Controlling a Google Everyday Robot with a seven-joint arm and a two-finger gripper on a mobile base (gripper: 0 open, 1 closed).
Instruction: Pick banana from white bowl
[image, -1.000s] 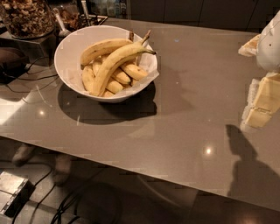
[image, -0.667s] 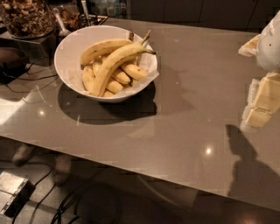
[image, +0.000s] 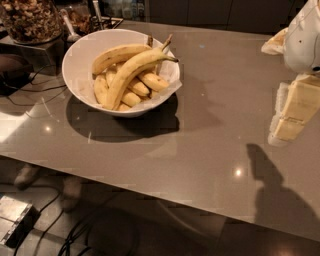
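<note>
The white bowl (image: 75, 60) stands on the grey table at the back left, with a white paper liner (image: 171, 84) poking over its right edge. The long, slender, curved banana (image: 131, 72) lies on top of the pile, its dark-tipped stem pointing to the right rim. A shorter, thicker banana (image: 119, 54) lies behind it, and small stubby bananas (image: 152, 81) lie under it. My gripper (image: 292, 112), cream-coloured under a white arm, hangs at the right edge of the view, far to the right of the bowl and above the table.
A glass jar of brown snacks (image: 30, 20) and a tray with utensils (image: 92, 20) stand behind the bowl at the back left. A dark object with cables (image: 12, 70) lies left of the bowl. The table's front edge (image: 150, 197) runs across the bottom.
</note>
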